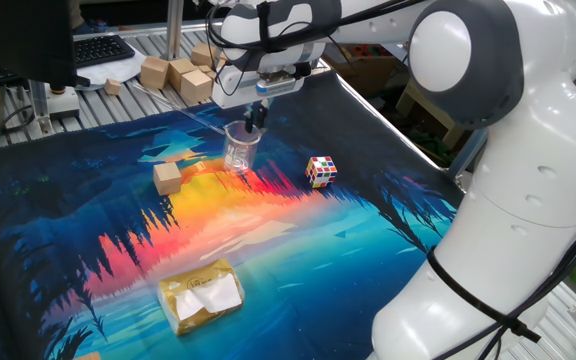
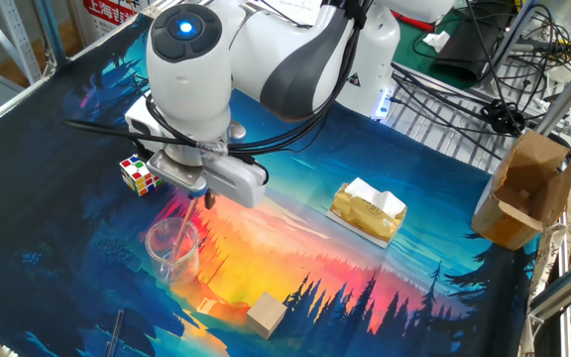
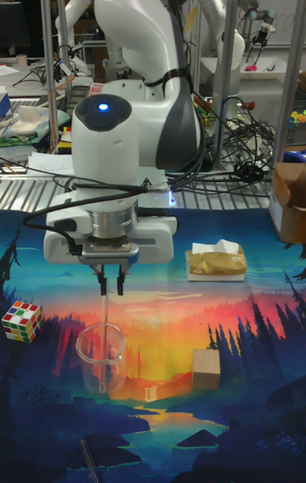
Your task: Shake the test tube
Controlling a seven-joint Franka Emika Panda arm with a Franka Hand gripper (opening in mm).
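Observation:
The test tube (image 3: 103,338) is a thin clear rod standing tilted inside a clear glass beaker (image 3: 101,355) on the printed mat. It shows again in the other fixed view as the test tube (image 2: 178,233) in the beaker (image 2: 172,248). My gripper (image 3: 110,286) hangs straight above the beaker (image 1: 240,148), fingers pointing down. The fingers stand close together around the tube's top end, with a narrow gap still showing between them. The tube's top sits just under the left finger in the tall view. I see the gripper (image 1: 257,115) low over the beaker's rim.
A Rubik's cube (image 3: 21,321) lies left of the beaker and a wooden block (image 3: 206,368) lies right of it. A yellow tissue pack (image 3: 216,262) sits farther back right. A thin dark rod (image 2: 115,332) lies near the mat's edge.

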